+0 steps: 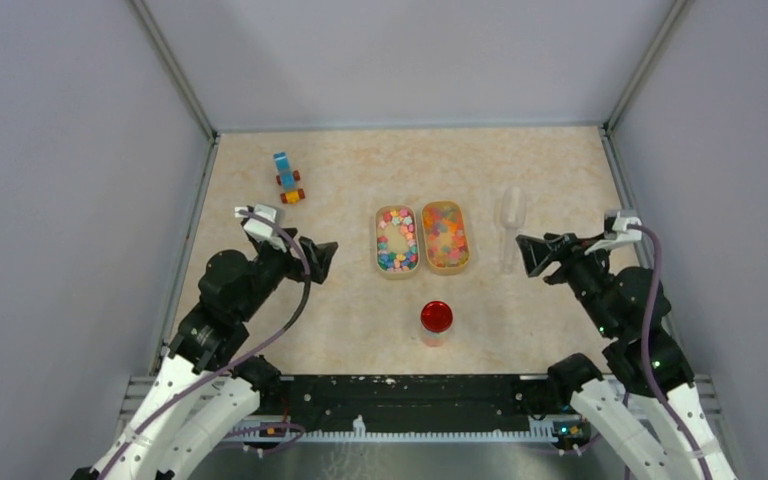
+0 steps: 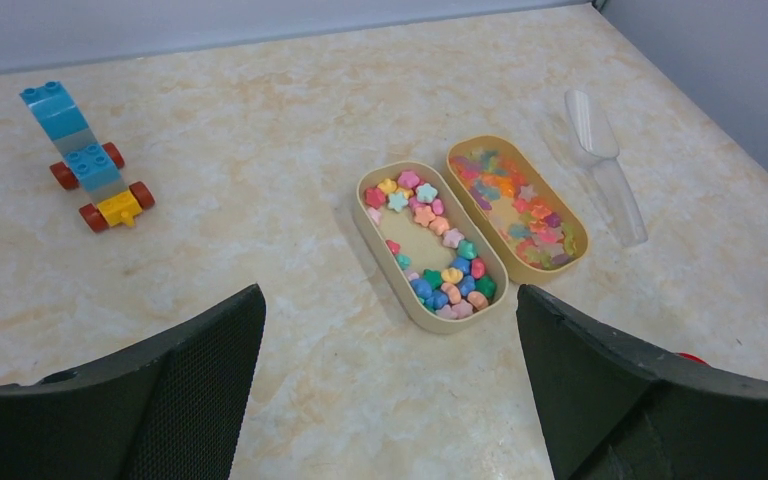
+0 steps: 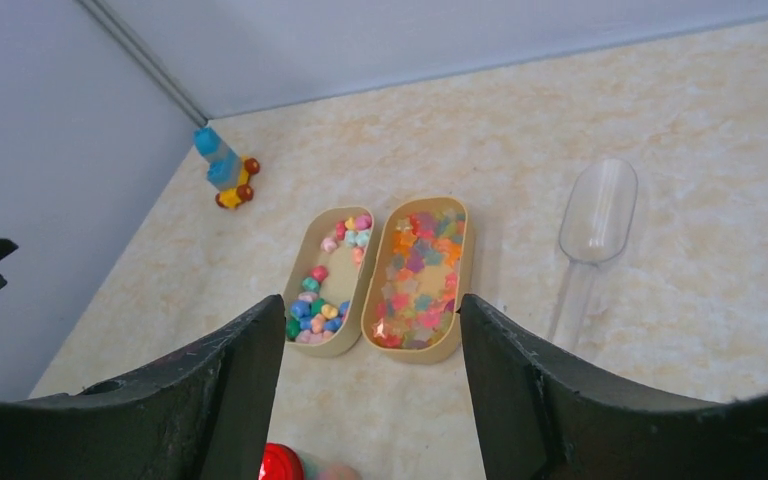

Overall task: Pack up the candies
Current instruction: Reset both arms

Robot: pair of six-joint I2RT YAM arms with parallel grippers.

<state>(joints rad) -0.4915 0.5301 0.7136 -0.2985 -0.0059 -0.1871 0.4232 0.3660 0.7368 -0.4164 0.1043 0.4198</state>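
We have both arms hovering over the near half of the table (image 1: 360,330). The left gripper (image 1: 326,262) stands wide open and the right gripper (image 1: 523,256) part open, with nothing between their fingers.

The candies (image 1: 398,240) lie at the table's centre in two oval dishes that touch side by side. Chunky pieces sit in the left dish (image 1: 376,245), and flatter, glossier ones in the right dish (image 1: 468,245). A clear scoop (image 1: 511,215) lies flat just right of the dishes, its bowl at the far end. A round red lid (image 1: 436,318) sits near us, in front of the dishes.

We judge the scoop to be the main risk. It is thin, see-through and flat on the table, so fingers closing on its handle may pinch air or skid it away.

The dishes look light and shallow. A scoop pushed into them could shove a dish sideways or flick pieces over the low rim.

An arm reaching to the centre could also knock the red lid.

The toy block vehicle (image 1: 287,178), far left, is well apart from all this.
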